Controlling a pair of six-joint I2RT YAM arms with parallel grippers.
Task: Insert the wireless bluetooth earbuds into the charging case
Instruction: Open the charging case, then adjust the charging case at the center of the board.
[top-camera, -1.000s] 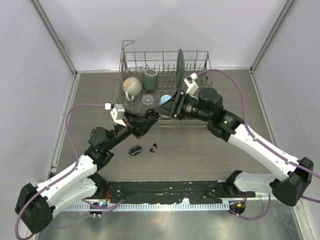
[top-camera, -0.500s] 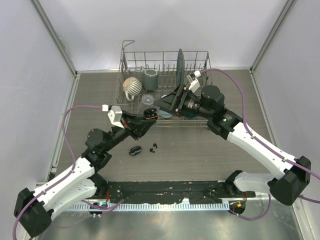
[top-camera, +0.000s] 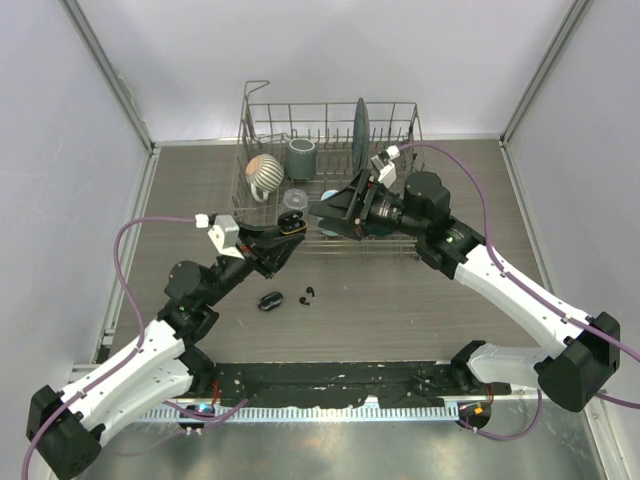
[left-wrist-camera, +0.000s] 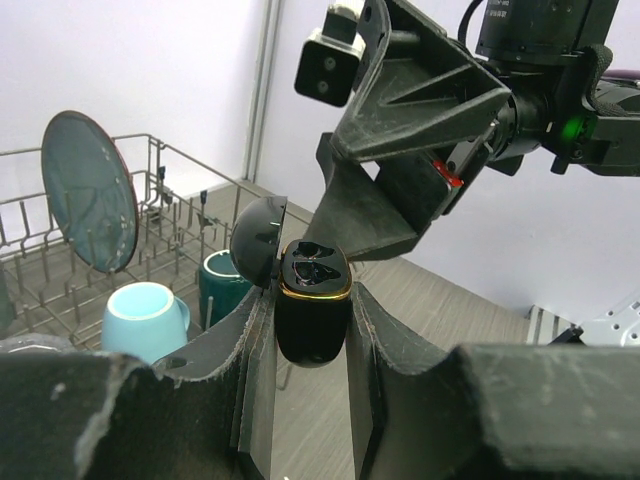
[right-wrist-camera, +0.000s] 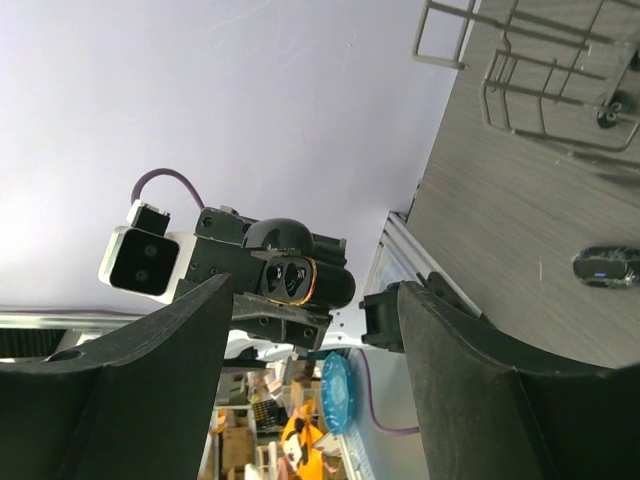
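Note:
My left gripper (top-camera: 283, 236) is shut on the black charging case (top-camera: 291, 222) and holds it off the table. In the left wrist view the case (left-wrist-camera: 312, 310) stands upright between the fingers (left-wrist-camera: 255, 350), lid open, gold rim up. My right gripper (top-camera: 322, 211) is open and empty, just right of the case, facing it. The right wrist view shows the case (right-wrist-camera: 300, 276) between its spread fingers (right-wrist-camera: 150, 390). Two tiny black earbuds (top-camera: 306, 296) lie on the table below, next to a second small black case (top-camera: 269, 300), which also shows in the right wrist view (right-wrist-camera: 608, 265).
A wire dish rack (top-camera: 262, 100) stands at the back with a striped mug (top-camera: 264, 170), a grey cup (top-camera: 302, 155) and a dark upright plate (top-camera: 360, 125). The left wrist view shows the plate (left-wrist-camera: 88, 190), a light-blue mug (left-wrist-camera: 145, 315) and a teal mug (left-wrist-camera: 222, 280).
My left gripper has drawn back a little to the left and up with the case. My right gripper has kept its place, staying open beside it.

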